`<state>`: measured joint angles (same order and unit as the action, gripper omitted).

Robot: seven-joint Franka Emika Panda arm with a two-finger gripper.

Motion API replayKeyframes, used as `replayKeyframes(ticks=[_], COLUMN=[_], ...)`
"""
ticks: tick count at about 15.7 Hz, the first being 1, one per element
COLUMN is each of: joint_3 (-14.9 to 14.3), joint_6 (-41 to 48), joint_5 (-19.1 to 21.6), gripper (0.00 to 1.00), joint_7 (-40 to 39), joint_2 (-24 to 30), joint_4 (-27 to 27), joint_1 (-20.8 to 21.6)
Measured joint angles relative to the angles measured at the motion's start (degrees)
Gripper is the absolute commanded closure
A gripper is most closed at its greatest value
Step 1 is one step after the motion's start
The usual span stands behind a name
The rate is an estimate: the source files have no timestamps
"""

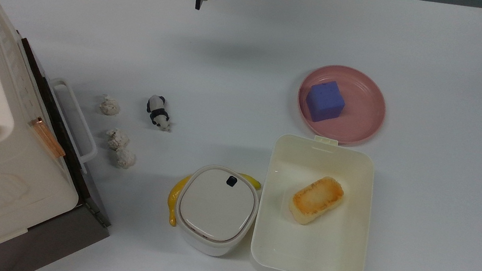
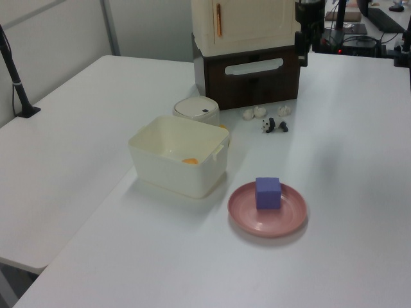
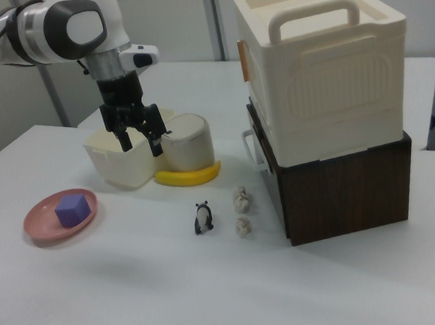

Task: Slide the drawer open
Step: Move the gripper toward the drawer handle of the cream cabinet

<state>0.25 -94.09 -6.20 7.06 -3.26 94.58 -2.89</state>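
While the arm hung above the white table [image 1: 426,206], its gripper [image 3: 140,138] pointed down with the fingers [image 3: 125,138] spread apart and nothing between them — well clear of the tabletop and near the top edge of the top view. A cream case with a moulded handle [image 3: 323,71] sat on the dark brown cabinet [image 3: 348,190] at the right view's right. The drawer [image 2: 253,76] was in that cabinet, its front flush and shut, its white loop handle [image 1: 73,122] facing the open table.

The cream lunch box [image 1: 313,211] lay open near the centre of the top view, with a piece of toasted bread [image 1: 316,199] inside. Touching its top edge in the top view was a pink plate [image 1: 358,119] carrying a purple cube [image 1: 325,101].

Just beside the lunch box, on the top view's left, stood a small white lidded container [image 1: 216,208] — a banana [image 1: 174,199] curled around behind it.

Three crumpled white lumps [image 1: 118,138] lay just beside the drawer handle, and a panda figurine [image 1: 158,112] near them, towards the middle of the table.
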Motion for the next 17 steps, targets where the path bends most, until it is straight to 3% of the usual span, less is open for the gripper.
replayKeyframes(ticks=[6, 17], joint_3=[-0.4, -0.4], joint_6=[-2.4, -3.6], joint_5=[4.8, 4.9], gripper=[0.00, 0.00], joint_7=[-3.7, -4.1], joint_2=[-1.7, -3.6], joint_4=[0.1, 0.1], joint_1=[-1.2, -1.4])
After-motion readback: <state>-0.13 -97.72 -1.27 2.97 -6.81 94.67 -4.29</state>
